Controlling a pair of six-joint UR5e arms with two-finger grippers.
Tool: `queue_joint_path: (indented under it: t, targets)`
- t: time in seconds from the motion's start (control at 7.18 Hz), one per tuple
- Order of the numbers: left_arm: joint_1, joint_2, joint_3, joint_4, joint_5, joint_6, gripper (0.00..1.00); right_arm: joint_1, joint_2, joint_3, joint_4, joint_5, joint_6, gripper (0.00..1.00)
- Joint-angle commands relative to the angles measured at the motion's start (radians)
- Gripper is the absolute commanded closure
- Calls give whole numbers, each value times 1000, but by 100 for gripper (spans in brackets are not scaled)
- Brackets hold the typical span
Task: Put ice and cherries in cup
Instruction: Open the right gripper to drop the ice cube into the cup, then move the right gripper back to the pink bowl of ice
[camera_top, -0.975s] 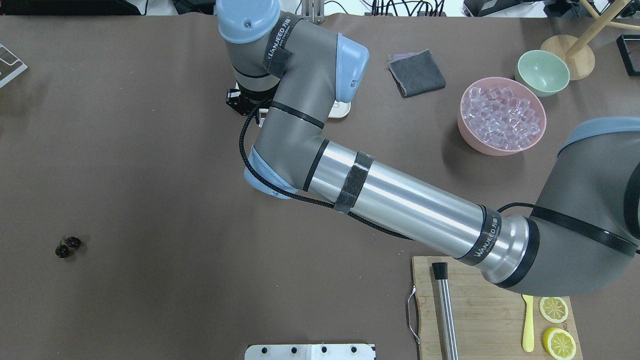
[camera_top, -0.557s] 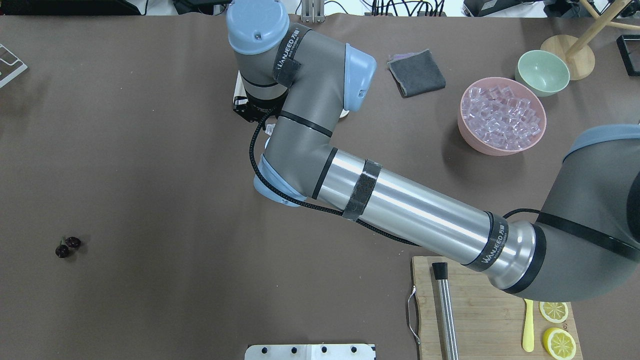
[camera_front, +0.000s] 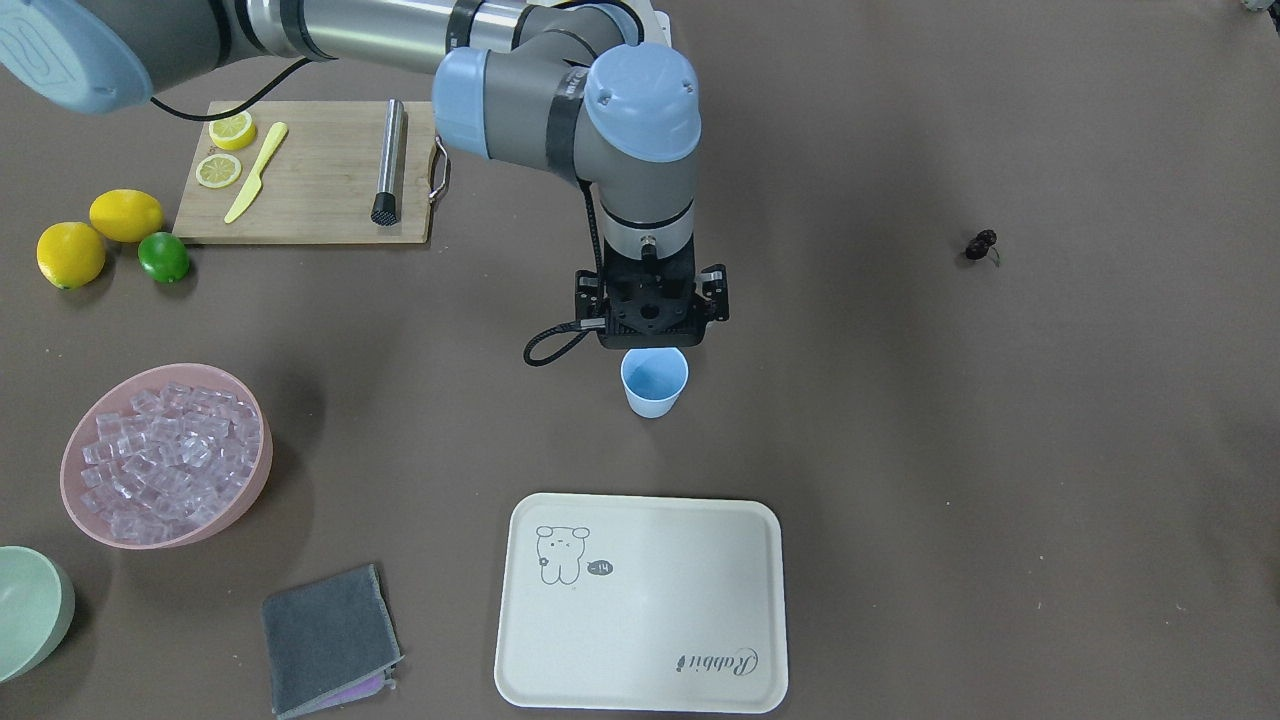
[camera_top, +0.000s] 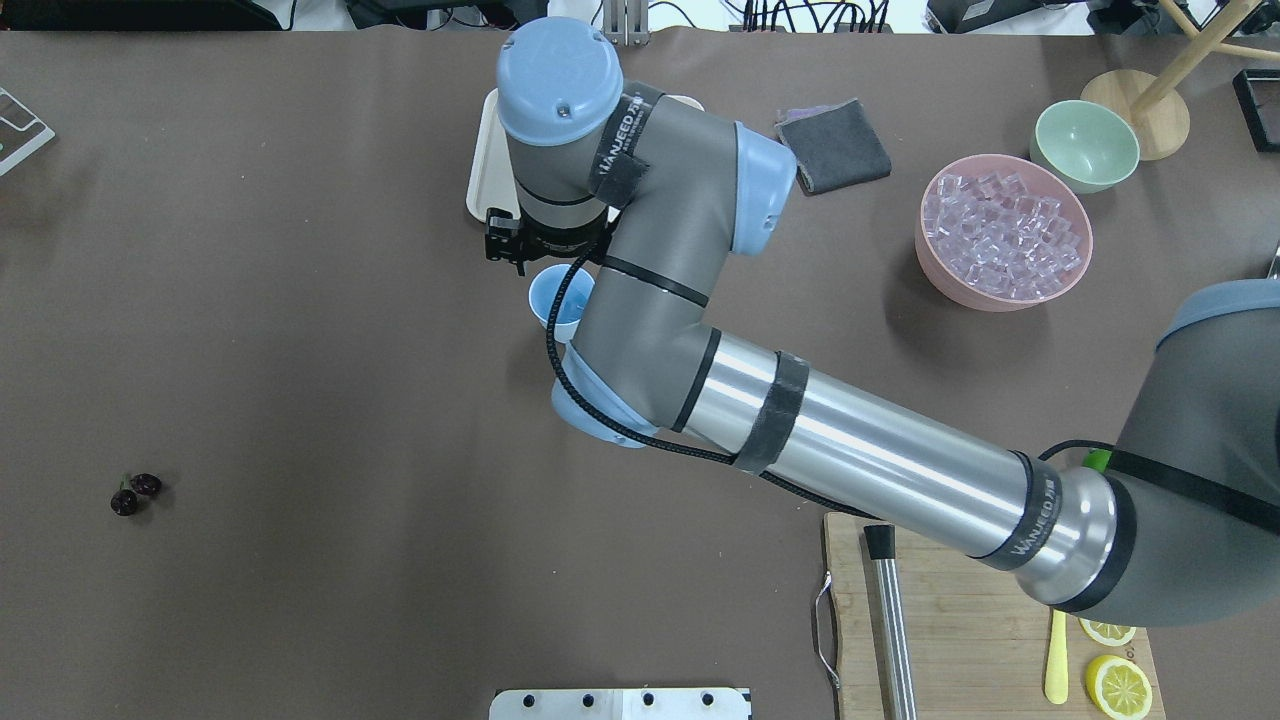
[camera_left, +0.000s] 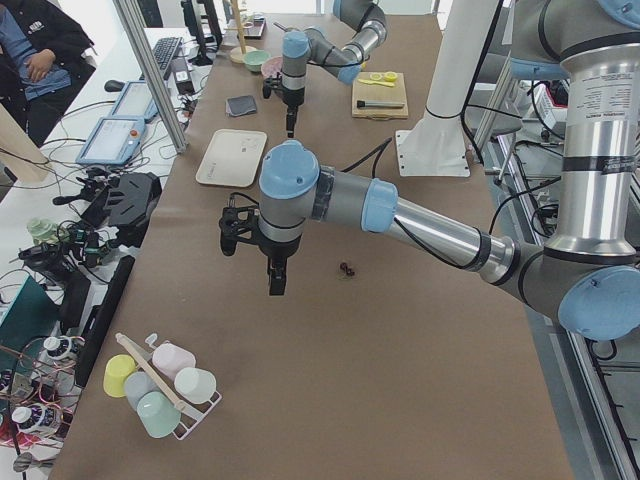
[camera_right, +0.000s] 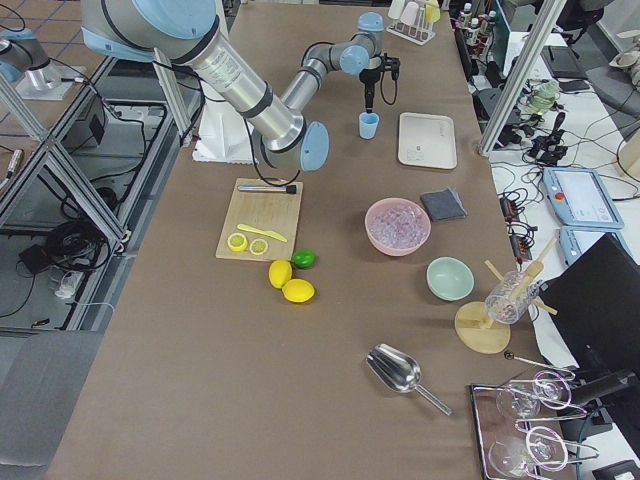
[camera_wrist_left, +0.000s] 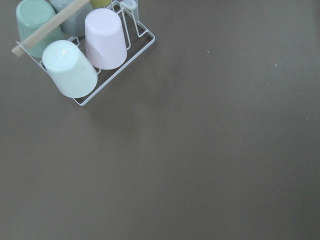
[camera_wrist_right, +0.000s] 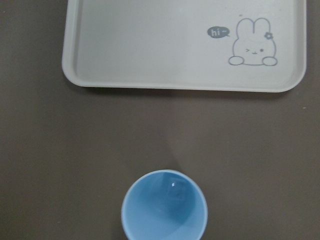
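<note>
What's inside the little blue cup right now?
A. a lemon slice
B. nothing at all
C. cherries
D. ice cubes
D: the right wrist view looks straight down into the cup and shows a clear ice cube at its blue bottom. The rest of the ice sits in the pink bowl, and the cherries lie on the table.
</note>
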Motion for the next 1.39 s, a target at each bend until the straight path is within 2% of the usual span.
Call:
queue_joint_path:
  t: [0.0,0.14,0.28,0.42,0.56,0.7,0.84,1.25]
  targets:
    - [-2,3,-14,2,-1,0,2,118,-271,253,-1,36,-204,13]
    - [-2,3,-15,3,-1,-2,2,227,-389,303,3,122,-380,13]
    - [-2,3,-15,3,-1,-2,2,311,-486,302,11,149,-599,13]
    - [-5,4,-21,3,-3,-2,2,395,-552,284,10,181,-750,13]
    - [-7,9,-34,3,-33,-3,2,436,-559,223,35,200,-865,13]
    - [-8,13,-34,3,-41,-3,2,439,-576,163,156,206,-869,13]
    - [-10,14,-37,3,-43,-3,2,438,-632,150,260,223,-866,13]
    - [-16,14,-37,3,-43,-5,2,407,-627,98,269,226,-859,16]
